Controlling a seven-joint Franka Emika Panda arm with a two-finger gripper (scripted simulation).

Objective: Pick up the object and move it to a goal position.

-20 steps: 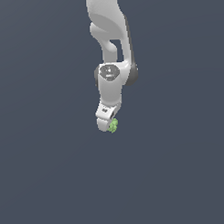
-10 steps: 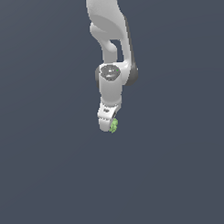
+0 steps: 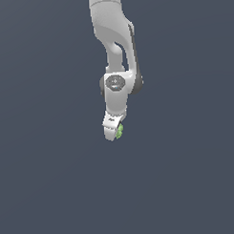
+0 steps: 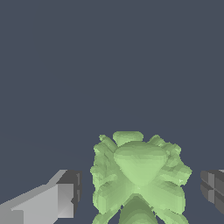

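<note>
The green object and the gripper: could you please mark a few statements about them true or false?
1. The object is light green and lumpy. True.
2. In the wrist view it lies between the gripper's fingers. True.
3. In the exterior view the object is larger than the gripper. False: it is much smaller.
4. The object is red and smooth. False: green and irregular.
5. Two arms are visible. False: only one.

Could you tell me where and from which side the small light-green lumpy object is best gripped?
Probably across the broad middle of the light-green lumpy object, one finger on each flank, coming straight along the wrist camera's line of sight. Its knobbly rim gives poor seats, while the rounded central bulge is fullest there. The white gripper already straddles it, with visible gaps on both sides in the wrist view.
</note>
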